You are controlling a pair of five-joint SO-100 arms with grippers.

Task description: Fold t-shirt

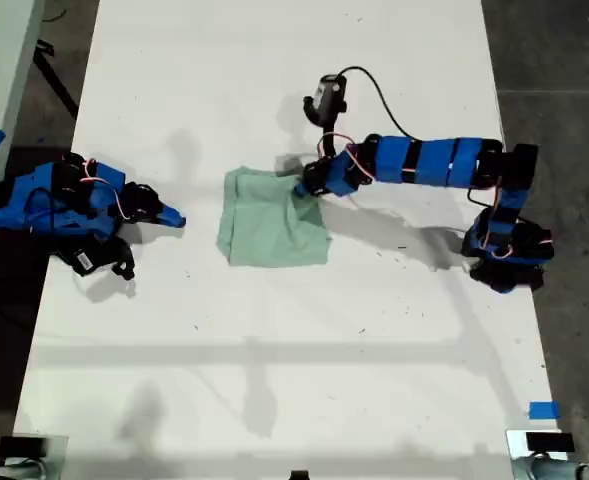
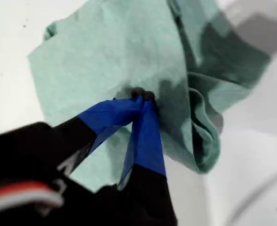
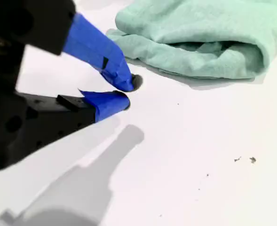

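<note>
The pale mint-green t-shirt (image 1: pixel 269 232) lies bunched into a rough folded square at the middle of the white table. In the exterior view, the arm from the right reaches to the shirt's upper right corner. My first gripper (image 1: pixel 304 188) is there, and the first wrist view shows its blue fingertips (image 2: pixel 143 96) pinched together on a fold of the t-shirt (image 2: pixel 105 52). My second gripper (image 1: pixel 177 220) rests low on the table at the exterior view's left, apart from the cloth. Its jaws (image 3: pixel 126 92) are nearly together with nothing between them, and the t-shirt (image 3: pixel 199 37) lies ahead of them.
A small black device (image 1: pixel 329 95) with a cable stands on the white table (image 1: pixel 274 350) just behind the first arm. Blue tape marks (image 1: pixel 544 410) sit near the table's edge at the exterior view's lower right. Dark floor borders both long sides.
</note>
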